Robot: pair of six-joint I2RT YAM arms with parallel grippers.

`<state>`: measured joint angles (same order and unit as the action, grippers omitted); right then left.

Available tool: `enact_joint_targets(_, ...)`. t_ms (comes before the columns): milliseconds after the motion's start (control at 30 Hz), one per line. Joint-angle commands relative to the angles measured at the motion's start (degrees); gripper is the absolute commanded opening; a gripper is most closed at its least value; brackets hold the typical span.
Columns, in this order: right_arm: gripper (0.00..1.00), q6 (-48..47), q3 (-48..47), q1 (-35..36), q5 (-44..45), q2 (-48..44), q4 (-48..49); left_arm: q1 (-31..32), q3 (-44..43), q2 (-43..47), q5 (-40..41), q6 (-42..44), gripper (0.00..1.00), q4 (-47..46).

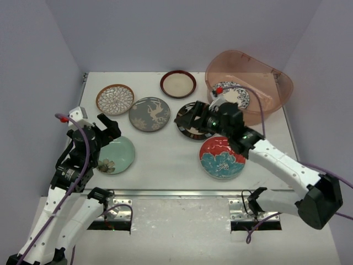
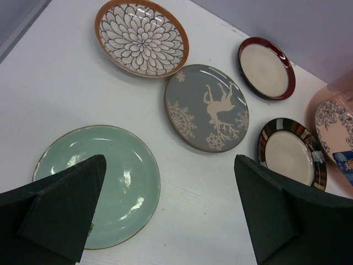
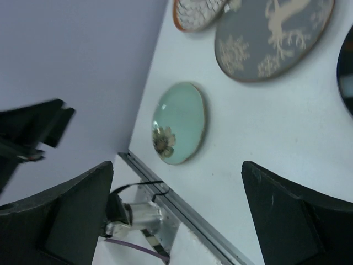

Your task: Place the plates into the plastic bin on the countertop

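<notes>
Plates lie scattered over the white surface [image 1: 165, 165], six on it and one in the plastic bin [image 1: 278, 83] at the upper right of the top view. At the left of that view the left gripper [image 2: 169, 163] hangs well above the upper left edge of the mint green plate [image 1: 117, 155]. Its wrist view shows the two dark fingers spread wide with nothing between them, and they do not touch the plate. Above it, toward the upper left, the brown-white floral plate [image 1: 115, 99] sits flat, and just to its right and slightly lower lies the grey deer plate [image 1: 149, 114], so close beside it that the two look to be touching. Near the top centre rests the dark-red rimmed cream plate [image 1: 178, 84]. Below it, at the middle of the frame, the black-striped cream plate [image 1: 191, 131] is partly covered by the right gripper [image 3: 177, 165], which is poised over it with its jaws wide apart and empty. It is not touching the plate. Lower and to the right, under the right forearm, the red-blue flower plate [image 1: 222, 160] lies flat. Farthest right, the blue-white floral plate [image 1: 236, 95] lies inside the bin, toward its left side.
</notes>
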<state>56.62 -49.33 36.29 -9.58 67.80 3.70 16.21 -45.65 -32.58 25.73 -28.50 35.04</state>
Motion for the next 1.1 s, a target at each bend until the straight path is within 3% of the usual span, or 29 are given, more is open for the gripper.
enact_joint_targets(0,0.99,9.48,7.12,8.39,16.62,9.27,16.95,0.40,-0.95,0.46,2.14,-1.20,1.00,-0.55)
enact_joint_targets(167,0.99,14.42,2.25,14.90,27.88,26.01,24.10,0.49,-0.85,-1.15,0.06,-0.12,1.00,-1.02)
enact_joint_targets(367,0.99,22.44,-3.32,15.15,36.13,39.97,25.43,0.49,-0.90,-1.59,-2.99,1.44,1.00,-1.61)
enact_joint_targets(567,0.96,24.80,-14.87,13.05,35.68,50.59,18.62,0.58,-0.67,0.82,-4.71,2.39,1.00,-2.60)
enact_joint_targets(700,0.82,29.53,-18.60,10.78,34.09,55.86,14.54,0.49,-0.48,1.90,-5.19,2.76,1.00,-3.06)
enact_joint_targets(867,0.75,35.07,-23.03,10.38,36.83,59.36,6.25,0.49,-0.47,1.40,-5.61,2.93,1.00,-3.22)
enact_joint_targets(1067,0.34,38.91,-25.46,9.59,38.93,61.23,0.18,0.49,-0.50,1.90,-5.87,2.93,1.00,-3.13)
